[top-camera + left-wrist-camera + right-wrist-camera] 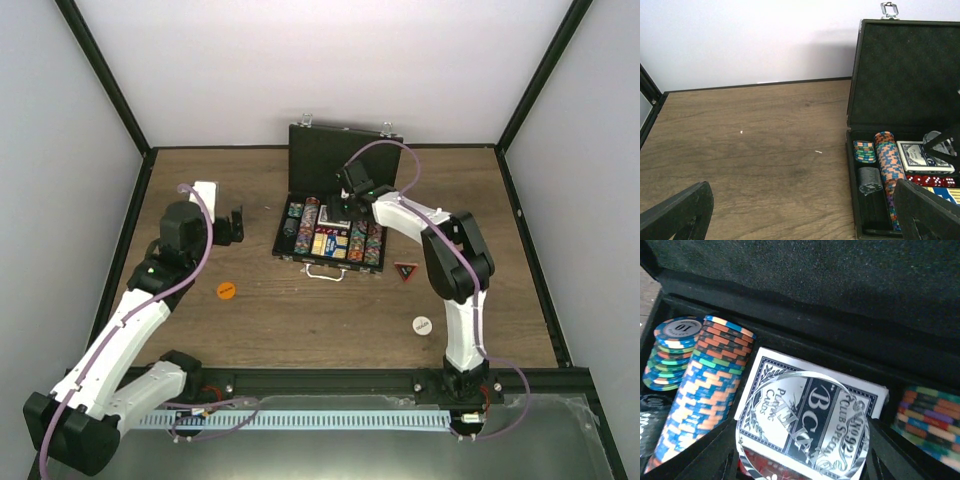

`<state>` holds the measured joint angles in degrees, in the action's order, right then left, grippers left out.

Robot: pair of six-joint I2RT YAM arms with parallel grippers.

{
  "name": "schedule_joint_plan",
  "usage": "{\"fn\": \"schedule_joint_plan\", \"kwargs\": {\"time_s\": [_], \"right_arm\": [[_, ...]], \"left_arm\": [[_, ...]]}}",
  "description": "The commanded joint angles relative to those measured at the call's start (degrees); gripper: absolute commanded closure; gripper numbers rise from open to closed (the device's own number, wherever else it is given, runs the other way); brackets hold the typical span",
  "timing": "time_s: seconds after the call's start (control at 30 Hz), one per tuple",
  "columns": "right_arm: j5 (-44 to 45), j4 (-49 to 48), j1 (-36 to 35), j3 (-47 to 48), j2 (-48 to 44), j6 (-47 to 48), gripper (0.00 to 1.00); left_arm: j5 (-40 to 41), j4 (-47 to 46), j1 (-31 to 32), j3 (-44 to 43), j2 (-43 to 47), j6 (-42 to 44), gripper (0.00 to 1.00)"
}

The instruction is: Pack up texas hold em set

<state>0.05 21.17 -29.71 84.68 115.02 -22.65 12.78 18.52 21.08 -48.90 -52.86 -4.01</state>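
The black case [345,155] stands open at the table's back middle, with its lid upright. Rows of multicoloured chips [300,225] and a blue-backed card deck [771,367] lie in its tray. My right gripper [345,205] is over the tray, shut on a clear engraved disc [805,425] held just above the deck. My left gripper [235,225] is open and empty, high over bare table left of the case [900,75]. An orange disc [227,290], a white disc [422,325] and a dark triangle [405,271] lie on the table. No blue disc shows.
Red dice [930,180] lie in the tray below the deck. A short black chip stack [870,179] sits in the left column, with an empty slot in front of it. White walls with black frame posts close in the table.
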Motion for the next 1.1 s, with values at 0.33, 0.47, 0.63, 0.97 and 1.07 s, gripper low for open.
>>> {"fn": "schedule_joint_plan", "kwargs": {"time_s": [0.33, 0.47, 0.63, 0.97, 1.07], "right_arm": [[3.7, -0.4, -0.2, -2.5, -6.5, 2.3, 0.08], [6.0, 0.6, 0.4, -12.6, -14.8, 0.6, 0.05], [8.1, 2.0, 4.3, -27.9, -26.3, -3.5, 0.01], [7.7, 4.8, 13.5, -39.4, -31.3, -8.4, 0.0], [6.6, 4.6, 13.5, -39.1, -29.8, -6.6, 0.0]], "left_arm": [[-1.0, -1.3, -0.2, 0.6, -0.2, 0.2, 0.0], [-1.3, -1.3, -0.2, 0.6, 0.0, 0.2, 0.0], [-1.4, -1.3, -0.2, 0.5, 0.4, 0.1, 0.0], [-2.2, -1.2, -0.2, 0.5, 0.7, -0.2, 0.0], [-2.0, -1.3, -0.2, 0.6, 0.9, -0.2, 0.0]]}}
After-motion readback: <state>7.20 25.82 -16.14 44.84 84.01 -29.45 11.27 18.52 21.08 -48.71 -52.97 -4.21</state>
